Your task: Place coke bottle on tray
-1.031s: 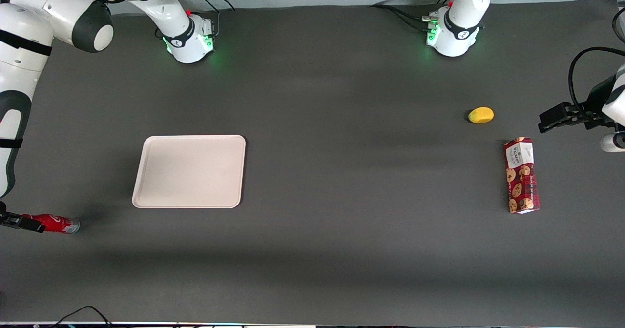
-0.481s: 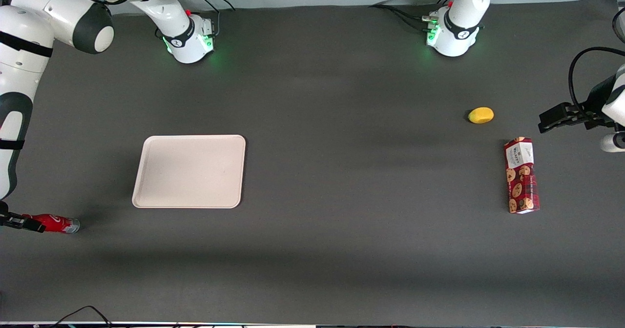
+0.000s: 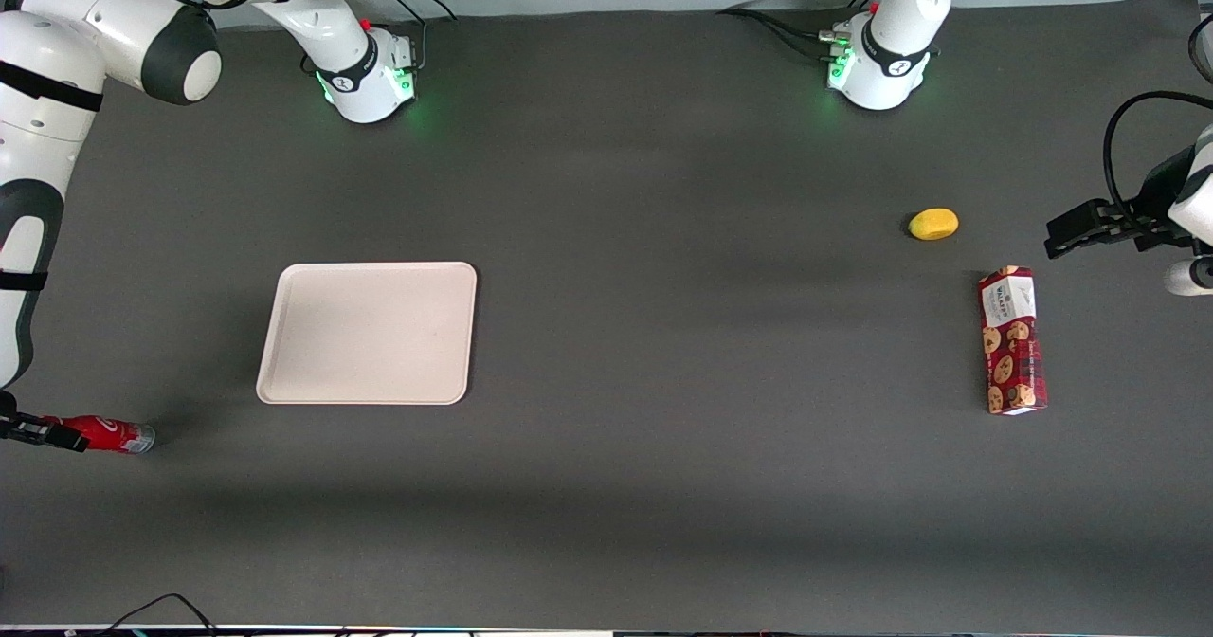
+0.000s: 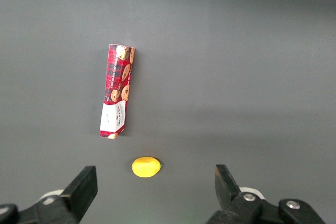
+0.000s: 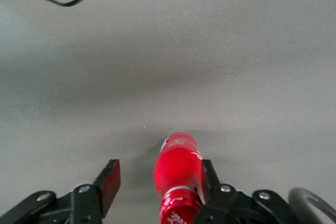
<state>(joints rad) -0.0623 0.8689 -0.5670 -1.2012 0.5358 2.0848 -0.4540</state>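
Bottle position: the coke bottle [image 5: 178,174] lies flat on the table between my fingers, pressed close to one finger [image 5: 208,177] with a clear gap to the other [image 5: 108,182]. In the front view the coke bottle [image 3: 112,434] sits at the working arm's end of the table, nearer that camera than the tray.

Long axis: the bottle points straight out from my palm, red cap toward my wrist and silvery base away from me. That is the relation the coming move turns on, as I judge it: my fingers straddle the body across its width, so closing should pinch the sides and not the ends.

Hand state: my gripper [image 5: 157,182] is spread wide around the bottle and not yet clamped. One pad looks to be touching or almost touching it; the other stands well apart.

Centring: the bottle is off-centre in my grasp, so I expect it to slide or roll sideways as the free finger comes in.

Tray direction: the tray [image 3: 284,334] lies flat and bare, off past the bottle's base end and farther from the front camera than my gripper [image 3: 43,432].

Carry: once gripped, the bottle has to go up and over the tray's low rim.
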